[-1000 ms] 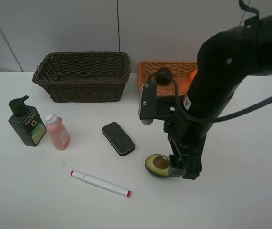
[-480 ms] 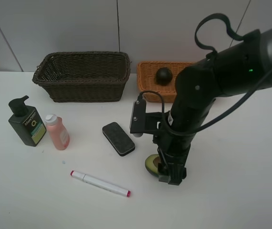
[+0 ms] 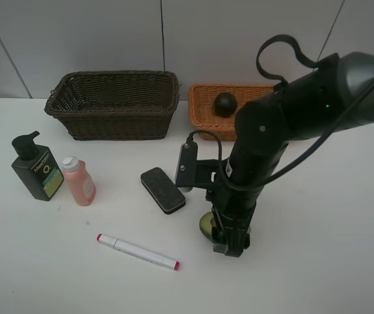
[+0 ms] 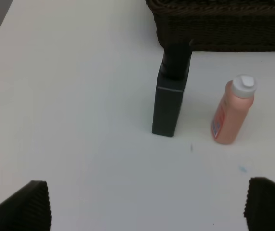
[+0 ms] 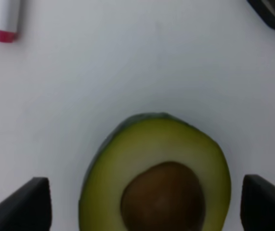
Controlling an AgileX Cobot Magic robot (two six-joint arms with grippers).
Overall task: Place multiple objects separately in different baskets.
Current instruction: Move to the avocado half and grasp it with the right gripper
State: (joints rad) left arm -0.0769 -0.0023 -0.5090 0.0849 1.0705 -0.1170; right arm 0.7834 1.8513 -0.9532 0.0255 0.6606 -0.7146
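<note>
White tabletop (image 3: 344, 255) lies bare along the near side and to the right of the right arm. Nearest lies the marker (image 3: 137, 252), flat, its long axis slanting from far-left to near-right, with the red tip toward the avocado (image 3: 204, 226).

The right gripper (image 3: 231, 241) points straight down over the avocado and hides most of it from above. In the right wrist view the gripper (image 5: 147, 204) has its jaws spread wide. The two fingers (image 5: 26, 204) stand either side of the fruit (image 5: 156, 168), with white table showing between each finger and the skin. The avocado rests cut face up with the brown pit showing. Its near end is cut off, so I cannot tell its long axis.

Just beyond, the black eraser (image 3: 162, 190) lies flat, slanting from far-left to near-right.

To the left stand the pump bottle (image 3: 37, 169) and the pink bottle (image 3: 78, 181), upright, just beside each other. The left gripper (image 4: 146, 207) hangs above bare table short of them, jaws wide and holding nothing.

Farthest back, near the table's rear edge, the dark basket (image 3: 111, 74) sits left of the light basket (image 3: 203, 108). The mangosteen (image 3: 224, 103) lies in the light one.
</note>
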